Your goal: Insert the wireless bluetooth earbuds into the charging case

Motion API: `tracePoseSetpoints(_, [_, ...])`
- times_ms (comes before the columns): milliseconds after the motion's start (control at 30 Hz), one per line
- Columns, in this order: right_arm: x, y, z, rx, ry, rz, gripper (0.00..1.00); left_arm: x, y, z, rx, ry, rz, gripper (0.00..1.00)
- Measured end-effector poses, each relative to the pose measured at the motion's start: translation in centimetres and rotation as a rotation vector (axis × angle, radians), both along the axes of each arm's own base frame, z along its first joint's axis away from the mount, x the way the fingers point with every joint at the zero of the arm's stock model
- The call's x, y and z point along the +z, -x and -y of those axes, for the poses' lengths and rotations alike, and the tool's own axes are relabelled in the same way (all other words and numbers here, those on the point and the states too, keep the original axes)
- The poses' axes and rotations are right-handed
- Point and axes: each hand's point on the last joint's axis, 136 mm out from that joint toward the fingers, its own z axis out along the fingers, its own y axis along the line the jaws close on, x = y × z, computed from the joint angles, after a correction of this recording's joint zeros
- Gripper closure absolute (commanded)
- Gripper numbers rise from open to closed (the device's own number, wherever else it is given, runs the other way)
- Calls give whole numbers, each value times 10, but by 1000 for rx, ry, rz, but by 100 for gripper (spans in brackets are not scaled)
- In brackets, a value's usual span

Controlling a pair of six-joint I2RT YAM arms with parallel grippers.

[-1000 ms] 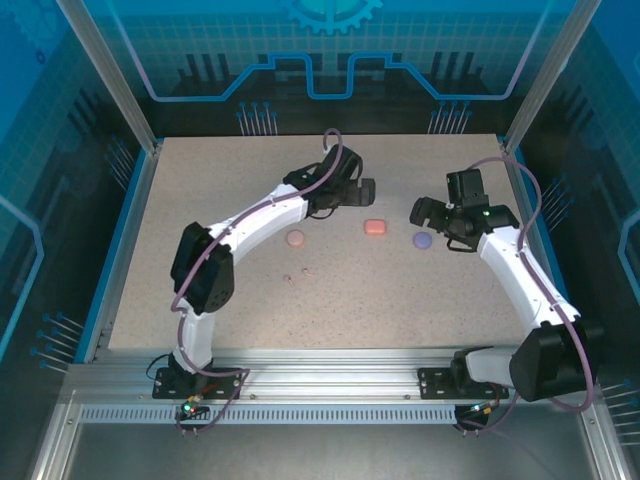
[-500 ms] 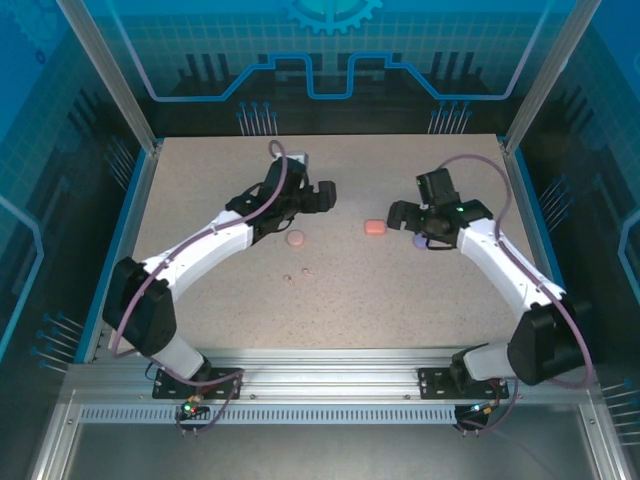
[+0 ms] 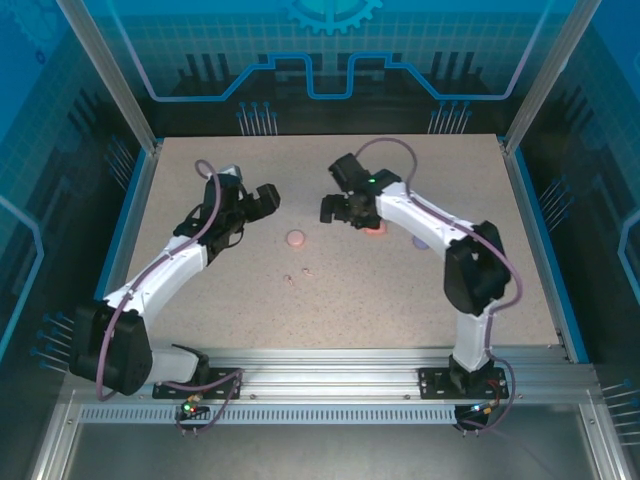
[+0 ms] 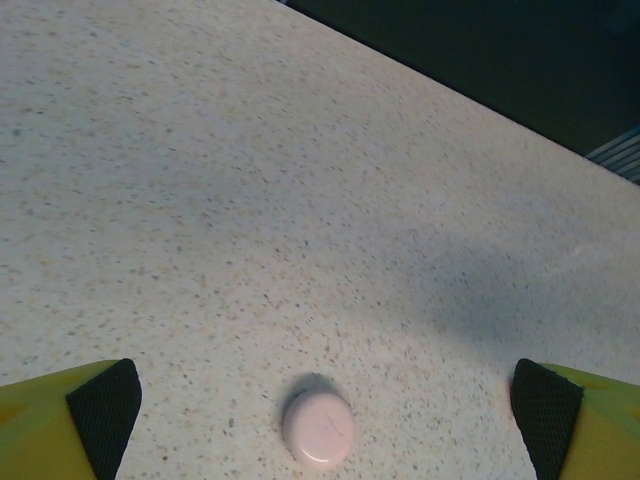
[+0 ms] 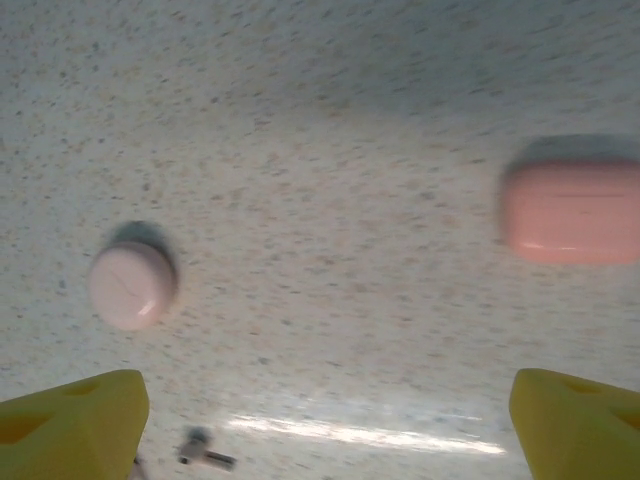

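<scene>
Top external view: within the last second both arms have swung leftward. The left pincer, jaws apart and empty, has drawn back toward the left of the speckled desk. The right pincer, jaws likewise apart, has crossed to hover between the round pale-pink charging case and the coral rectangular case. Tiny stemmed earbuds lie loose near the pink case, none inserted; the right arm probably takes the pickup.

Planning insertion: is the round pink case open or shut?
Shut: the round pink case shows a closed lid, no cavity.
</scene>
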Motion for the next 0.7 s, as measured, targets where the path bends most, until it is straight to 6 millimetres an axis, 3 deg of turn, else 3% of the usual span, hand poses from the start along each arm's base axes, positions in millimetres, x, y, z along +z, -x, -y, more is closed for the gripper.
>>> tracePoseSetpoints(333, [-41, -9, -87, -82, 44, -84, 8, -15, 5, -43, 130, 127, -38, 1])
tracePoseSetpoints(500, [-57, -9, -103, -116, 87, -90, 8, -17, 5, -45, 139, 175, -40, 1])
tracePoseSetpoints(700, [-79, -5, -102, -128, 145, -107, 10, -20, 7, -46, 142, 215, -48, 1])
